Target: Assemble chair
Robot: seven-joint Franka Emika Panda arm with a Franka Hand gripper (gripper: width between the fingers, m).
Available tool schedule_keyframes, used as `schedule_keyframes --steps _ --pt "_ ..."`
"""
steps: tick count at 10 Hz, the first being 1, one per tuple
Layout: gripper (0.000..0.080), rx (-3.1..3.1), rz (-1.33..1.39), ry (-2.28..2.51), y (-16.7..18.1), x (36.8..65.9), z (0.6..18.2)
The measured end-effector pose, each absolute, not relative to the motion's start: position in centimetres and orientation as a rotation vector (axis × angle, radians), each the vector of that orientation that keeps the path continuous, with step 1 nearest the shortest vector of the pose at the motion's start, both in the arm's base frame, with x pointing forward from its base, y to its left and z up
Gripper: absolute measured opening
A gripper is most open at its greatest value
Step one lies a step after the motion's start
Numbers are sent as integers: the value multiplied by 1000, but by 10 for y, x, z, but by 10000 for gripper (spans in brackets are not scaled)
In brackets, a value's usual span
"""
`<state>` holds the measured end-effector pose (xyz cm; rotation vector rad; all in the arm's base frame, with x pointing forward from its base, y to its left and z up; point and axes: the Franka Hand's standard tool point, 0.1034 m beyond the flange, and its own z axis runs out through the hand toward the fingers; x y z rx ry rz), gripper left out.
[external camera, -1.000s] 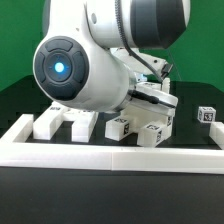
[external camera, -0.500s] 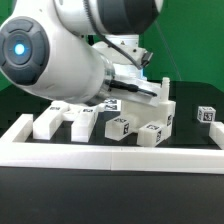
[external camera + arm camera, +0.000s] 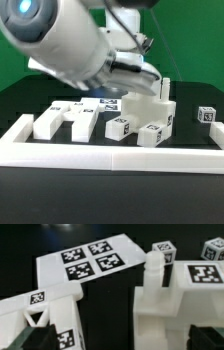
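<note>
Wrist view: we see fingers (image 3: 38, 338) apart, empty, clear of chair's upright block (image 3: 160, 308). Exterior view puts that block (image 3: 150, 106) at 5 o'clock, just beneath them on worktop (image 3: 192, 92).

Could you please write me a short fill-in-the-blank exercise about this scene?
The marker board shows ___ tags in the wrist view. The table is ___. The backdrop behind it is ___. The chair parts are ___.
Missing words: four; black; green; white.
</note>
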<state>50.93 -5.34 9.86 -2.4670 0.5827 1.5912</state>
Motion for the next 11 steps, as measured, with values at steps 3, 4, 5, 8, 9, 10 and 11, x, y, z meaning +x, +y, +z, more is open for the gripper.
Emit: schedule_keyframes --steps 3,4,5,8,9,10,11 --pt "649 -2650 1318 474 -58 527 93" --pt "649 -2704 1195 445 -60 534 96" --pt "649 -2749 1072 415 -61 540 103" --pt "649 -2845 811 429 -62 549 110" --pt "649 -2889 685 438 -63 555 110" --pt "649 -2923 573 431 -63 557 109" --pt "649 -2956 460 349 -66 558 105"
